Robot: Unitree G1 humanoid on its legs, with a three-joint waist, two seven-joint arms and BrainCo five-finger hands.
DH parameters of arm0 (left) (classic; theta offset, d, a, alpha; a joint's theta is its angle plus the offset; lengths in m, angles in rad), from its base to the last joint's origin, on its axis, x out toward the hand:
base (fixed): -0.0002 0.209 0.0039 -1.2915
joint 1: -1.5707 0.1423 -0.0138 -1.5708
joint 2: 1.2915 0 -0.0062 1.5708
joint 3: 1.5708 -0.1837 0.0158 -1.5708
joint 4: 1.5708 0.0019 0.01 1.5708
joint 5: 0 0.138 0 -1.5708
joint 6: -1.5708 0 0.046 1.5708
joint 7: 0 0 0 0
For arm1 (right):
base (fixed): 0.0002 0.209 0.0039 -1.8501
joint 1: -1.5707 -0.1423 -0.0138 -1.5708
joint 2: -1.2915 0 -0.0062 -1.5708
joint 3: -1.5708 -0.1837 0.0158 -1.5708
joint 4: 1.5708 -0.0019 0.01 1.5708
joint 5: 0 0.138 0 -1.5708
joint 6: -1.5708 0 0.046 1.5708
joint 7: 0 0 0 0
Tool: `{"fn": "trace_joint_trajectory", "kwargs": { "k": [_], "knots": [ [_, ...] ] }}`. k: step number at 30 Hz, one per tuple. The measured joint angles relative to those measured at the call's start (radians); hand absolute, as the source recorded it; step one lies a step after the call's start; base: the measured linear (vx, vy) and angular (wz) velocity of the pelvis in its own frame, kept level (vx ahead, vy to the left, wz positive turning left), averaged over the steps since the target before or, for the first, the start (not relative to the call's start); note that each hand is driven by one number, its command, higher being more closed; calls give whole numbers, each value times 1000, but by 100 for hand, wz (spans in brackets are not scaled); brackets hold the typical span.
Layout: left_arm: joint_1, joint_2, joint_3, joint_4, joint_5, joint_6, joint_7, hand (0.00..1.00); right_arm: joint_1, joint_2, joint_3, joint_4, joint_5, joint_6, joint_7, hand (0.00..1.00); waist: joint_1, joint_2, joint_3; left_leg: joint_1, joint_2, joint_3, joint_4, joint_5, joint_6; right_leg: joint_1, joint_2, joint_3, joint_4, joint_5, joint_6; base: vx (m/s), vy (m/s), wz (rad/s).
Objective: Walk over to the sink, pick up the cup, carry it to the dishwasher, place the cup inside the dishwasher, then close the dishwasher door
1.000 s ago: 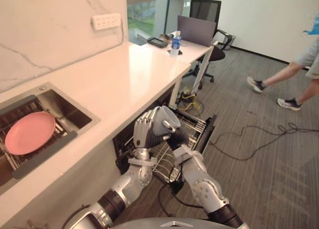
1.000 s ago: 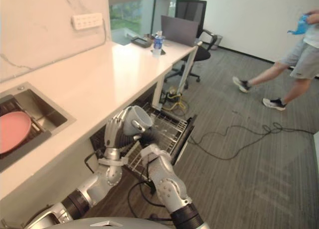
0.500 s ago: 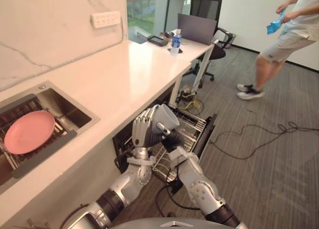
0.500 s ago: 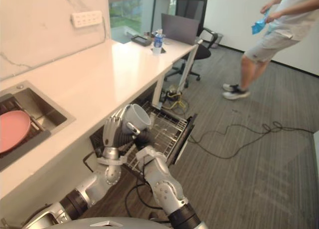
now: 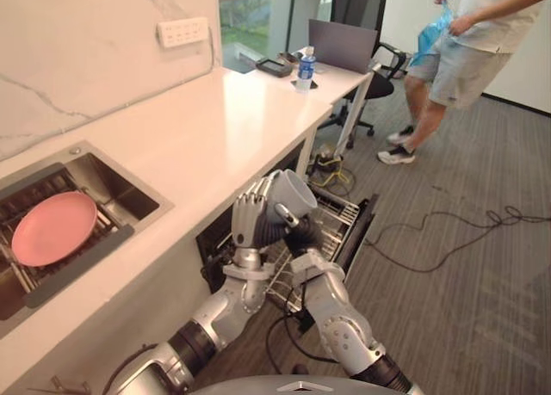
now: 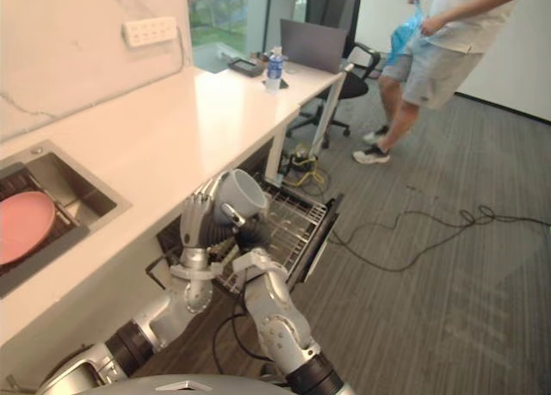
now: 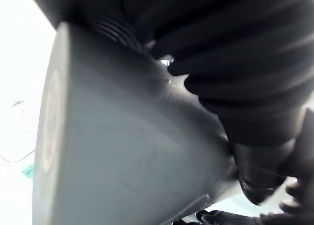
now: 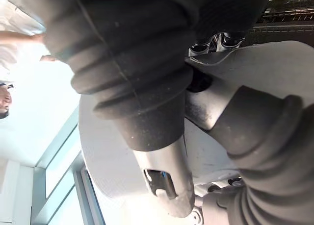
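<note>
The grey cup (image 5: pixel 291 196) hangs tilted, base up and to the right, above the open dishwasher's pulled-out wire rack (image 5: pixel 332 218). My left hand (image 5: pixel 248 221) stands upright on the cup's left side with its fingers wrapped on the wall. From below on the right, my right hand (image 5: pixel 299 237) grips the cup too, and its thumb (image 8: pixel 164 178) lies on the cup's wall (image 8: pixel 113 161). The cup's grey side (image 7: pixel 122 151) shows close up in the left wrist view. The dishwasher door (image 5: pixel 355 234) hangs open toward the floor.
A steel sink (image 5: pixel 129 197) with a pink plate (image 5: pixel 53 228) lies at the left in the white counter (image 5: pixel 215 124). A bottle (image 5: pixel 302 71), a laptop (image 5: pixel 341 46) and an office chair (image 5: pixel 365 16) stand beyond. A person (image 5: pixel 456 51) stands near the chair; cables (image 5: pixel 448 236) cross the carpet.
The cup has risen slightly between both hands, and the right hand has closed in on it. The person has walked from the right toward the chair.
</note>
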Motion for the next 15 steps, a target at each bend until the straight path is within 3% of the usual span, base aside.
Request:
{"fn": "trace_joint_trajectory", "kwargs": {
  "k": [3,4,15],
  "knots": [
    [9,-1,-3,1,-1,0,10,100,-7,8,-2,-3,-8,-9,-22,0,0,1,-1,0,0,-1,0,0,0,1,0,0,0,0,0,0,0,0],
    [13,0,-3,1,-1,0,17,100,-7,9,1,-3,-8,-8,-23,100,3,3,-1,0,0,-1,0,0,0,1,0,-1,0,0,0,0,0,0],
    [45,13,6,2,-1,-15,46,100,-7,9,27,-3,-65,-6,-33,100,21,26,-15,2,0,-5,-2,3,-1,3,0,-2,0,0,1,0,0,0]
  ]
}}
